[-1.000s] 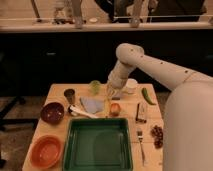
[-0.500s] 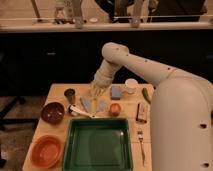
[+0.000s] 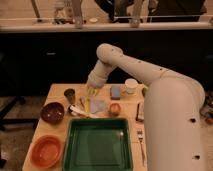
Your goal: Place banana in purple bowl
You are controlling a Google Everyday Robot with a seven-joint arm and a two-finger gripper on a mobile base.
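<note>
Since a moment ago the arm has swung further left, bringing the gripper [image 3: 90, 93] over the table's [image 3: 59, 90] middle. To its lower left sits the orange bowl [image 3: 46, 150], and above that, nearer to the gripper's left, the purple bowl [image 3: 52, 112]. A small dark cup [image 3: 70, 94] stands just left of the gripper. The banana [image 3: 88, 104] hangs upright right beneath the fingers, apparently pinched at its top. Below lies the green tray [image 3: 98, 145]. To the right sit a round orange fruit [image 3: 115, 109], a blue block [image 3: 115, 92] and a white cup [image 3: 131, 86].
</note>
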